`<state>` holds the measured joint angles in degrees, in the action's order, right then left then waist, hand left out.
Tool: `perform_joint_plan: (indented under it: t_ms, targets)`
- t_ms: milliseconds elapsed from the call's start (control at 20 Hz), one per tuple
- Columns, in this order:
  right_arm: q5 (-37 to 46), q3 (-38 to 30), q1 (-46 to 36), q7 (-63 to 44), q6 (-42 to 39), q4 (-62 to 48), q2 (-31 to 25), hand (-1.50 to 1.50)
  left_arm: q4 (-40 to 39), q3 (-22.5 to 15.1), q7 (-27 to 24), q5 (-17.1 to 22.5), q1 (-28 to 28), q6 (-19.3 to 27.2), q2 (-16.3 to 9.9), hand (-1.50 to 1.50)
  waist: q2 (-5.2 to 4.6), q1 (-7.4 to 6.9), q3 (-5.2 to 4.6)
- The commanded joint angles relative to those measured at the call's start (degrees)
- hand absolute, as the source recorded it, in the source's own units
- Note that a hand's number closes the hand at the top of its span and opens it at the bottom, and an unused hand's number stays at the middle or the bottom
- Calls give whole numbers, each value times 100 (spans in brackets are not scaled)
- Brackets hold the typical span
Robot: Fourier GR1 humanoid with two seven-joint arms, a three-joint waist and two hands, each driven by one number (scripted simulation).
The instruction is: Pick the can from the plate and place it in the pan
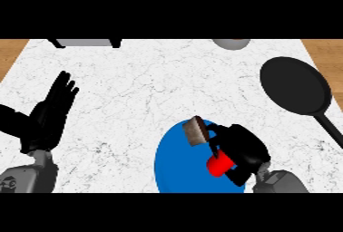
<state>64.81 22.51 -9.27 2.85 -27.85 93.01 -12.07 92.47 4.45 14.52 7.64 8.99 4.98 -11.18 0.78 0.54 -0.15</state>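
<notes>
A red can [218, 166] lies tilted over the blue plate [178, 163] at the lower middle of the head view. My right hand [244, 149] is curled round the can and hides most of its body. The black pan [295, 85] sits at the right of the white counter, its handle [330, 128] running toward the lower right. My left hand [50, 113] rests open at the left, fingers straight and pointing up, far from the plate.
A grey object [87, 42] stands at the counter's far left edge and a grey round item [232, 43] at the far middle right. Wooden surface [13, 54] shows beyond both sides of the white counter.
</notes>
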Motion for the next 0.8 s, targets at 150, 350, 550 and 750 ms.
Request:
perform_joint_plan:
  t_ms: [150,350,550,750]
  targets:
    - [412,-690,356,-534,1027,507,-169,150,238,18,303,24,53,70,5,0,-55,-11,17]
    - [464,-1008,284,-439,1359,1576,-442,150,60,38,111,8,35,-16,-7,0,-46,52,14]
    - [251,-1339,120,-657,1008,2586,-430,150,-307,-78,-386,-207,-141,122,283,0,-60,33,10]
    - [-92,-1911,-127,-770,550,2718,-433,150,-34,-162,116,-295,183,169,212,0,-71,-26,15]
